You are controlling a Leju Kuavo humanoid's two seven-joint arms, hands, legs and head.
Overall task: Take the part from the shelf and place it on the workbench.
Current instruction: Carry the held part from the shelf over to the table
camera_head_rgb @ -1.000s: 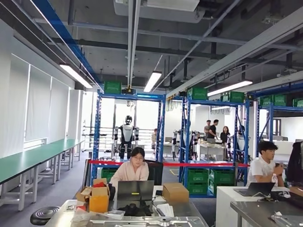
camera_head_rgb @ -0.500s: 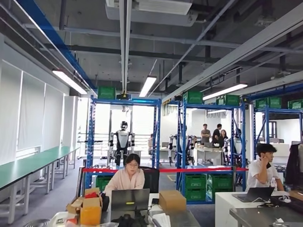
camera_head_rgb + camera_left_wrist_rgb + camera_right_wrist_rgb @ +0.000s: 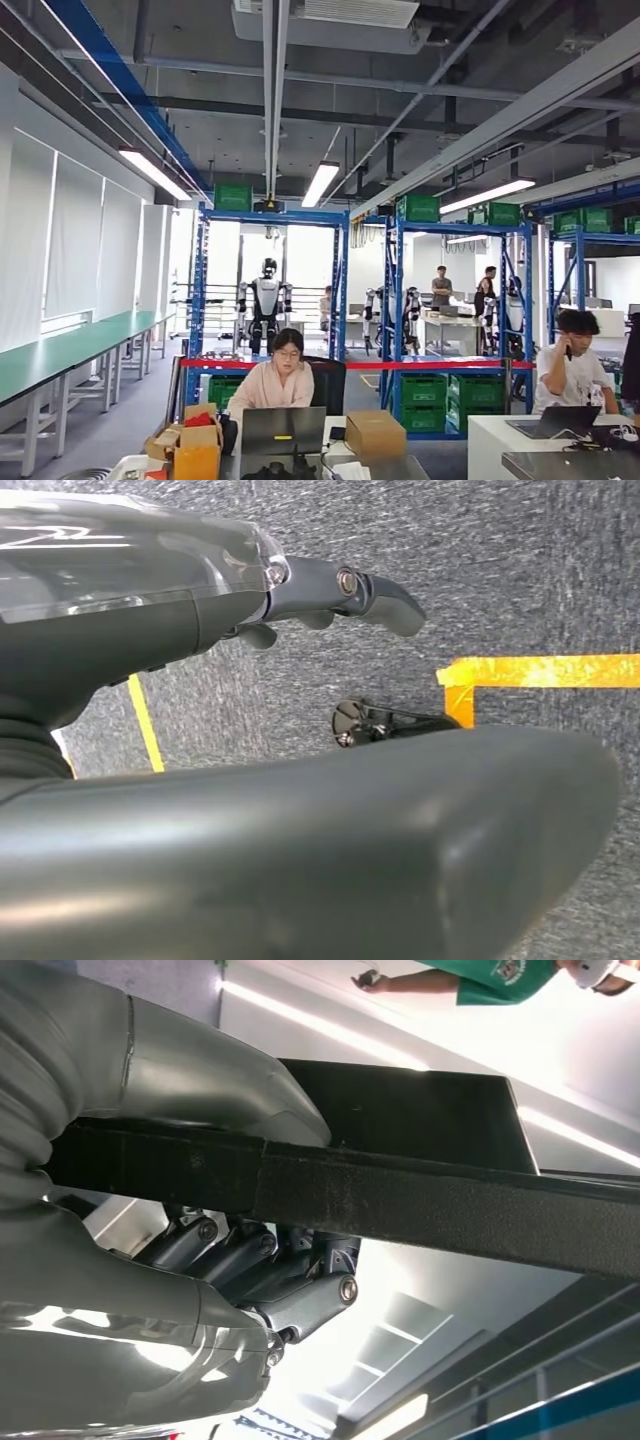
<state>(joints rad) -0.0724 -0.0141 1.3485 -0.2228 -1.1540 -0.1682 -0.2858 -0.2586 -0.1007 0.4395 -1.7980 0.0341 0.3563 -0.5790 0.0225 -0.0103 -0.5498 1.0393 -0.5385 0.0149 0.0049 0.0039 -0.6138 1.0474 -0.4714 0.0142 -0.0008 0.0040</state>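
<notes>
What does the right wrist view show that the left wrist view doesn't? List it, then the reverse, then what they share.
Right wrist view alone: the right hand gripping a black part, ceiling lights beyond, and a person's green sleeve at the edge.

Left wrist view alone: the left hand holding nothing, over grey floor with yellow tape.

Shared: each shows its own grey hand close up; no object appears in both.
</notes>
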